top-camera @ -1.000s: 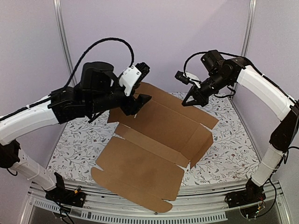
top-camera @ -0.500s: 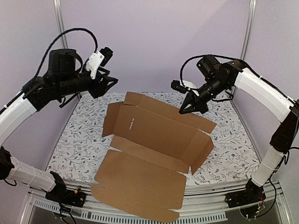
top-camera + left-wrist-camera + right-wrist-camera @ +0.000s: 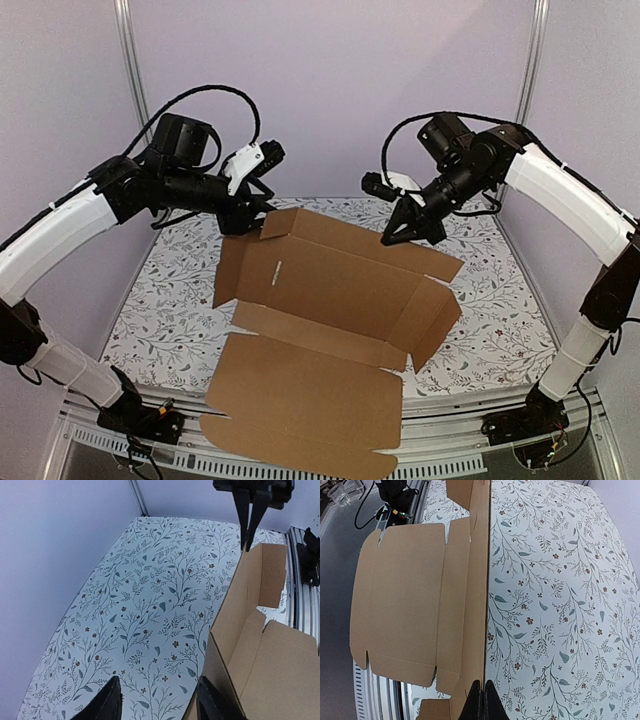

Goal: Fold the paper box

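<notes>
My left hand (image 3: 252, 212) is stretched out to the box (image 3: 330, 290) by the desk's (image 3: 170, 300) far edge, open and empty. My right hand (image 3: 390, 238) holds up the box's far flap, pinched shut.

Left wrist view: left gripper (image 3: 159, 680) cut off by btm edge, only two finger ends show; paper box (image 3: 270, 655) runs off right and btm edges, so most of it isn't seen; right gripper (image 3: 248, 544) body cropped by top edge. Right wrist view: its fingers (image 3: 475, 705) show as tips only, rest below frame; box cropped top and btm, raised wall seen edge-on, face hidden. Top view: can't tell if either gripper touches the cardboard; near flap covers part of rail (image 3: 470, 440)
</notes>
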